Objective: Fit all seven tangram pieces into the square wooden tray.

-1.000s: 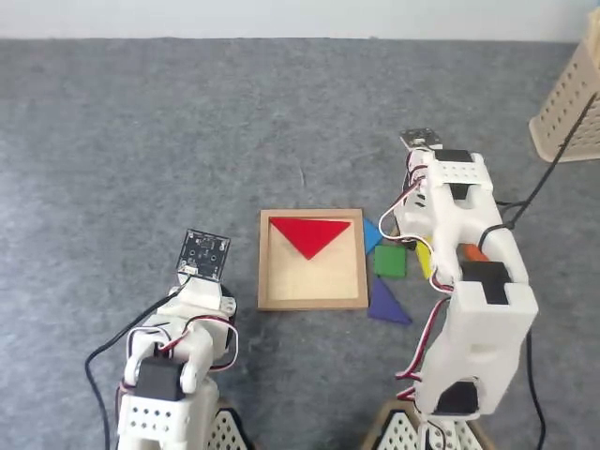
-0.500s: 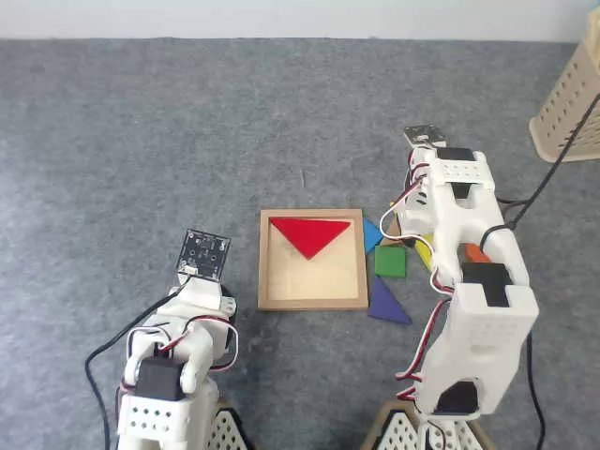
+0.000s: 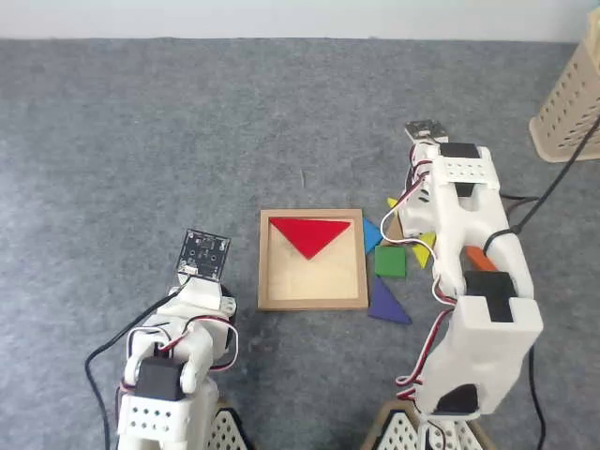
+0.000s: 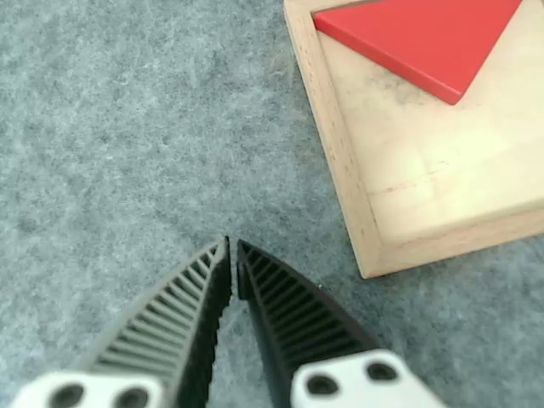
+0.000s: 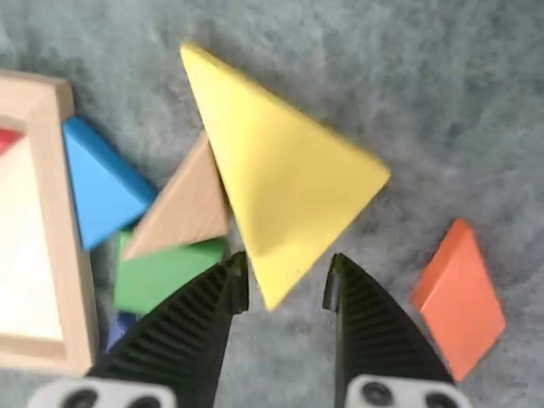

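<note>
Tray (image 3: 263,262) sat mid-table on grey carpet (image 3: 141,141), with only the red triangle (image 3: 309,232) inside, its long side along the far rim. The other six pieces lay outside, off the tray's right side. The blue piece (image 3: 371,234) touched the rim, the green square (image 3: 390,261) lay just beside it, and the purple triangle (image 3: 385,304) was near the tray's near right corner. The right claw (image 5: 285,265) hung with jaws apart astride one corner of the yellow triangle (image 5: 280,187), a gap showing on one side. That triangle overlapped the tan triangle (image 5: 183,212), and the orange piece (image 5: 459,297) lay apart from it. The left claw (image 4: 232,246) was closed on nothing, over carpet just beside the tray's near left corner.
</note>
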`<state>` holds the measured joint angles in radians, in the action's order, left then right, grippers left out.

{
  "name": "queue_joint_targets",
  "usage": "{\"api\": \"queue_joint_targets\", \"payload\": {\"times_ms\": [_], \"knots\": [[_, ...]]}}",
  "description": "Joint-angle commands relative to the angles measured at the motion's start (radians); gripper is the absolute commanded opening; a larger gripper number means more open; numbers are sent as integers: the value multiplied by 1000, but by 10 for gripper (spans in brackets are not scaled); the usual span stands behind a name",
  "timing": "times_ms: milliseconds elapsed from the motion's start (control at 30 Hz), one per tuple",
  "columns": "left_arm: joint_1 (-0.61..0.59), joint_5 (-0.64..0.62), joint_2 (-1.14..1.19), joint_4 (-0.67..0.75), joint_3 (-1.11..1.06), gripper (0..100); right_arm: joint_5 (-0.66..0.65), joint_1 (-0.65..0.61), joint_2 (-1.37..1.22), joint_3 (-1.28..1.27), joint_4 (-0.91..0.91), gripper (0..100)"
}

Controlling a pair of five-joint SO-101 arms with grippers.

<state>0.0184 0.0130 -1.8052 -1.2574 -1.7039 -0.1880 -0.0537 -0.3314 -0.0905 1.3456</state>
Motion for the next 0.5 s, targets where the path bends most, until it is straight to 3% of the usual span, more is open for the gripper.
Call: {"api": "queue_joint_targets", "payload": {"times_ms": [0, 200, 467], "knots": [[-2, -6, -21, -6, 19, 12, -91, -4, 77, 80, 101, 165], [-2, -6, -21, -6, 19, 12, -130, -5, 68, 132, -4, 337], [-2, -6, -21, -6, 19, 12, -262, -64, -5, 130, -61, 365]]}}
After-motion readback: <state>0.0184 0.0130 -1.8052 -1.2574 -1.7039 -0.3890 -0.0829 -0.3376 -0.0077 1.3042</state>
